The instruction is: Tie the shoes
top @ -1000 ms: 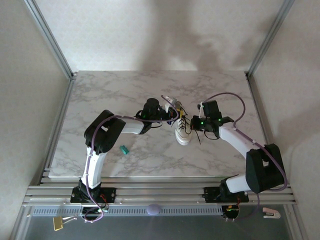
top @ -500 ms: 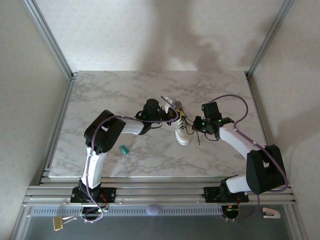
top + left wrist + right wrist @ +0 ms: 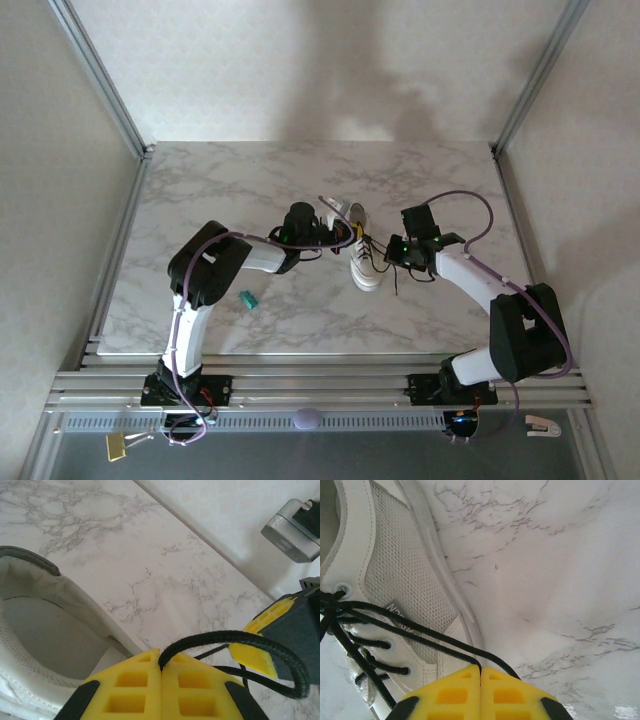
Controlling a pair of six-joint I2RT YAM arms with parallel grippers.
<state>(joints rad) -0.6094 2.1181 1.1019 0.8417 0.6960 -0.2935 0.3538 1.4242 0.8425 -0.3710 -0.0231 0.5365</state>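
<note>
- The shoe (image 3: 364,262) lies mid-table (image 3: 220,190). In the top view its long axis runs 12 to 6, with the opening at 12 and the toe at 6, toward the arm bases.
- The left gripper (image 3: 343,236) sits just beside the shoe's 10 o'clock, by the opening (image 3: 45,630). Its fingers (image 3: 135,685) are pressed together on a black lace (image 3: 240,639), which loops away toward 3 in the wrist view.
- The right gripper (image 3: 388,250) sits just beside the shoe's 3 o'clock, level with the eyelets. Its fingers (image 3: 510,690) pinch a lace (image 3: 420,630) that runs up to the top eyelets at 10 in the wrist view.
- The shoe lies between the grippers, and the left is clearly nearer to it. The next pull likely goes across the long axis, toward 9 and 3.
- I cannot tell whether a knot has formed.
</note>
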